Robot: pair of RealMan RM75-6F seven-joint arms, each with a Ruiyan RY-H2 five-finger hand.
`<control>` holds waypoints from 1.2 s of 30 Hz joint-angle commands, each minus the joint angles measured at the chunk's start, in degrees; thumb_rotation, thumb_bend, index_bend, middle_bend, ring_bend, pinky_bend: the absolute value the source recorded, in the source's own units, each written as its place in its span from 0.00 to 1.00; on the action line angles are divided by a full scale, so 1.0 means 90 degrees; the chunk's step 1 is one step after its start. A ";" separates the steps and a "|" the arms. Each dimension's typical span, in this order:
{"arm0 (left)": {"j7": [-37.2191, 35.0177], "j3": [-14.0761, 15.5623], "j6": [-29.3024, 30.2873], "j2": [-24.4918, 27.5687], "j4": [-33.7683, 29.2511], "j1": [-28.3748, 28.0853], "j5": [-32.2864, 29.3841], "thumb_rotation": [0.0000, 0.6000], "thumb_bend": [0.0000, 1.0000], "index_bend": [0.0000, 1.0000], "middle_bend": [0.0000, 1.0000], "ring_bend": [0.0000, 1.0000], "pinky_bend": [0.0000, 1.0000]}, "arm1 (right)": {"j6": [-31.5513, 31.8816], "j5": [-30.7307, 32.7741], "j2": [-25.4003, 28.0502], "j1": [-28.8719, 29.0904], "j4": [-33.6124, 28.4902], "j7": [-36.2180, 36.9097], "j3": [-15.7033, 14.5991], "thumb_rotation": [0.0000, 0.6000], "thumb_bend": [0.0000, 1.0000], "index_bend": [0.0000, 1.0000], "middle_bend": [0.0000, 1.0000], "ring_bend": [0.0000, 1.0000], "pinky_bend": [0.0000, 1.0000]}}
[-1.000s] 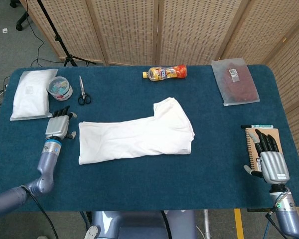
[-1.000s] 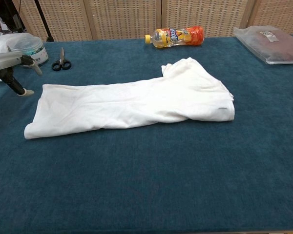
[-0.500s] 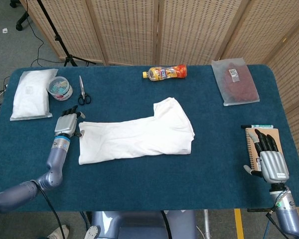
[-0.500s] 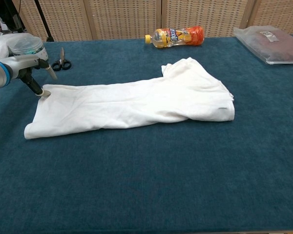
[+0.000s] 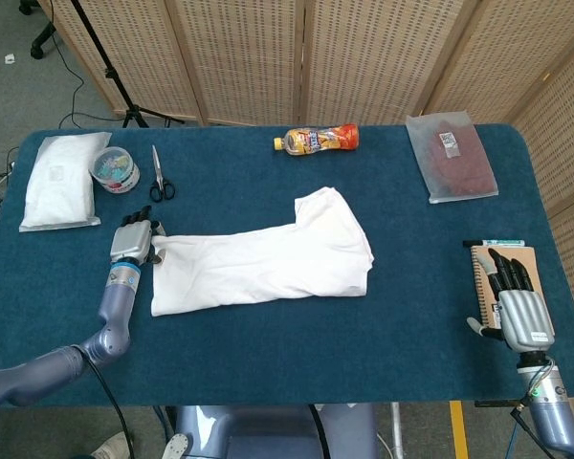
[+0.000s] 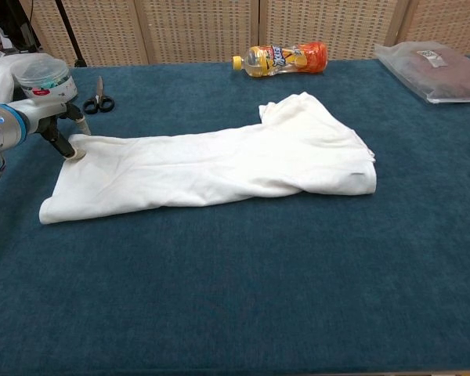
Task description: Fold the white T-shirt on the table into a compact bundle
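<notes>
The white T-shirt lies folded lengthwise into a long strip on the blue table, its thicker end toward the right. The chest view shows the T-shirt running from left to center. My left hand is at the strip's far left corner. Seen from the chest, the left hand has its fingers apart, one fingertip touching that corner. My right hand rests near the table's front right edge, fingers straight and apart, holding nothing, far from the shirt.
Black scissors, a round tub of small items and a white packet sit just beyond the left hand. An orange bottle lies at the back center, a clear bag at the back right. A notebook lies under the right hand.
My left hand has moved right from the bare table to the shirt's far left corner and now touches it. The shirt and the right hand have not moved.
</notes>
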 commanded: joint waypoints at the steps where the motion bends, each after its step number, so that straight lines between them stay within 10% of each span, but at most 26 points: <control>1: -0.0031 -0.0015 0.0107 -0.0048 0.0027 0.0013 0.0023 1.00 0.34 0.60 0.00 0.00 0.00 | -0.0002 -0.0009 0.0000 -0.0003 0.0001 0.0008 0.0003 1.00 0.00 0.00 0.00 0.00 0.00; 18: 0.0141 -0.0080 0.0386 0.0246 -0.0351 0.0087 -0.0051 1.00 0.53 0.78 0.00 0.00 0.00 | -0.0008 -0.0049 0.0012 -0.0030 -0.0009 0.0039 0.0032 1.00 0.00 0.00 0.00 0.00 0.00; 36: -0.0380 0.0382 -0.0286 0.2372 -0.0808 0.0956 0.0249 1.00 0.56 0.80 0.00 0.00 0.00 | -0.0109 -0.0117 -0.0047 -0.0011 -0.0052 -0.0110 -0.0026 1.00 0.00 0.00 0.00 0.00 0.00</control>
